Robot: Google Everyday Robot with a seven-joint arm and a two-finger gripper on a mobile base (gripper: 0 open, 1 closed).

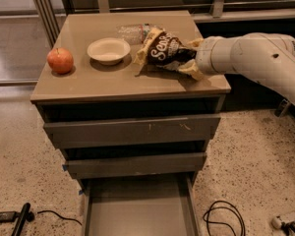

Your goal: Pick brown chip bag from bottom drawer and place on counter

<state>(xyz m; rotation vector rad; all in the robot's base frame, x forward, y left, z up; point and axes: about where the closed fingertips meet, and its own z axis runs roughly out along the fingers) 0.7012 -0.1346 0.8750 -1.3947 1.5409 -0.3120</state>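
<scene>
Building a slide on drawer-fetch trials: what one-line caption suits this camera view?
Claw at the brown chip bag on the counter, near bowl and apple; bottom drawer open below.

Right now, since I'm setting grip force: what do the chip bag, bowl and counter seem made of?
Brown chip bag: glossy crinkled film, likely plastic foil. Bowl: matte cream, perhaps paper pulp or plastic; unclear. Counter: smooth tan surface with soft sheen, probably laminate. The gripper sits at the bag's right end, above the counter.

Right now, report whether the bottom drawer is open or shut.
Open: the bottom drawer juts out, bare grey floor showing. The pincer is up at the brown chip bag on the counter.
</scene>
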